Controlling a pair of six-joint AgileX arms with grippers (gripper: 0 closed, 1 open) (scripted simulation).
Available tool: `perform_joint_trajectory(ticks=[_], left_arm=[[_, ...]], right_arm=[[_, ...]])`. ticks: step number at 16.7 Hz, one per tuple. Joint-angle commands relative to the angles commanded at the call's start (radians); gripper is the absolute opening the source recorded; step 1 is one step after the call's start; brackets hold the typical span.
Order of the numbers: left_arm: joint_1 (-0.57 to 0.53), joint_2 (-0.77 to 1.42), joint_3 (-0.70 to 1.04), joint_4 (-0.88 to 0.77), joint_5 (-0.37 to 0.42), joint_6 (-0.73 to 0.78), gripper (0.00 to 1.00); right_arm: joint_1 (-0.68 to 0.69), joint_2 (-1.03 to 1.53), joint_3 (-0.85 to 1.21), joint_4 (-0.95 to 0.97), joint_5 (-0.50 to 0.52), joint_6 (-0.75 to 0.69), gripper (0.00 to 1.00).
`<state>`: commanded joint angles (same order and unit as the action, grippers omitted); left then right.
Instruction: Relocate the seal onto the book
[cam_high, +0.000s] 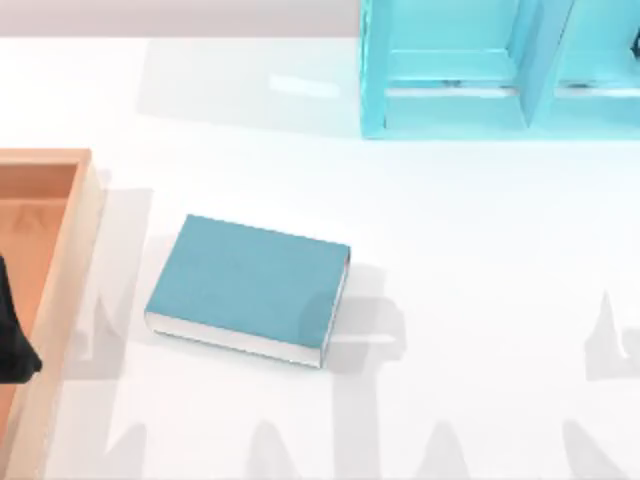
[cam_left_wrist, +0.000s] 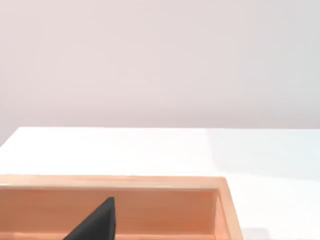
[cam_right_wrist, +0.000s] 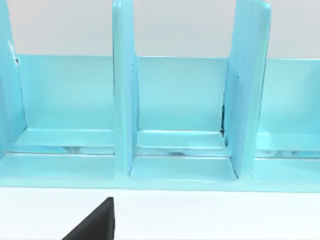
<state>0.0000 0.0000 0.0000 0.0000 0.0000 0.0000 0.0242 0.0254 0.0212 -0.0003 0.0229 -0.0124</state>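
Observation:
The book (cam_high: 245, 285) lies flat on the white table, left of centre, its teal-blue cover up and its white page edges facing the front. The seal is out of view. My left gripper (cam_high: 12, 345) is a dark shape at the table's far left, over the wooden tray (cam_high: 85, 215) and well to the left of the book. A dark tip of it (cam_left_wrist: 97, 224) hangs in front of the tray's inner wall (cam_left_wrist: 165, 210). A dark tip of my right gripper (cam_right_wrist: 95, 224) hovers above the table, facing the cyan shelf unit (cam_right_wrist: 175, 105).
The light cyan shelf unit (cam_high: 450, 110) with upright dividers stands at the back right. The wooden tray has raised rims along the left edge. White tabletop (cam_high: 480, 300) stretches right of the book and in front of the shelf.

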Motion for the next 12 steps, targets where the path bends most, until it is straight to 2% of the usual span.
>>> perform_joint_trajectory(ticks=[8,12], left_arm=[[0.002,0.011,0.011,-0.01,0.0,0.002,1.0],[0.031,0.16,0.156,-0.138,0.002,0.029,1.0]], right_arm=[[-0.024,-0.025,-0.021,0.0,-0.023,0.012,1.0],[-0.024,-0.025,-0.021,0.0,-0.023,0.012,1.0]])
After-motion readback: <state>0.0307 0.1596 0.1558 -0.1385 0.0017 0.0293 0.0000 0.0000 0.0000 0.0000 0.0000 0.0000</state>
